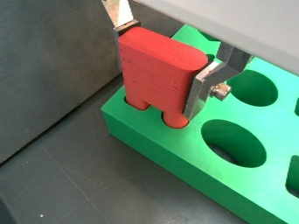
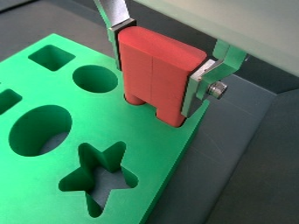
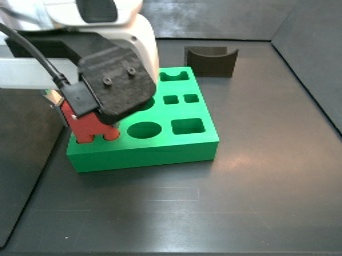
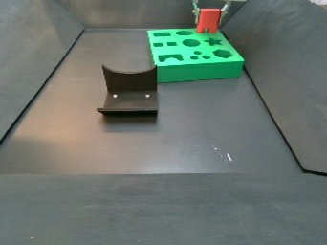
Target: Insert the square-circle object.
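The gripper [image 1: 163, 58], above the green board's [image 2: 170, 171] corner, has its jaws clenched on the red two-pronged square-circle object [image 2: 156, 77], whose prongs appear just entering the holes; the next move likely calls for a straight, aligned downward push.

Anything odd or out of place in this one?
Nothing spilled or damaged. The end effector holds a red two-pronged piece upright at the green board's corner; the dark fixture stands apart on the floor.

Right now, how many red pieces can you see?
1. The red two-pronged piece is clamped between the fingers of the gripper, its prongs down at the edge of the green board. The arm hides part of the board in a side view.
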Robot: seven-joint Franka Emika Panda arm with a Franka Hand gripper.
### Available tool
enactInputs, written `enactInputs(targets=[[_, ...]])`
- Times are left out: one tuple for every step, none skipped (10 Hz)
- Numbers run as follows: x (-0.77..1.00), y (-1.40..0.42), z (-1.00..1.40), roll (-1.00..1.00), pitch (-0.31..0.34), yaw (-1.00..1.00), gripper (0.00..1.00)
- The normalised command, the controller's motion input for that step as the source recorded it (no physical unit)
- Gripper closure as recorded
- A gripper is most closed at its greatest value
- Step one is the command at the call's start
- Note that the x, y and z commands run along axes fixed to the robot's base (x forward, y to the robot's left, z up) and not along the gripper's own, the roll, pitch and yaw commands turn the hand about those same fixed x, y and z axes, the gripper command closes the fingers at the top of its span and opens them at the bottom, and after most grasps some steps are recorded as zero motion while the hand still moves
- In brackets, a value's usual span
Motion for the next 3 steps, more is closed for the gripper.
enactInputs(targets=[[0.19,0.0,-0.42,0.1,0.349,0.0,1.0],[0.14,0.0,-0.4,0.06,0.229,0.03,1.0],[0.0,0.0,0.0,0.0,0.0,0.0,1.0]])
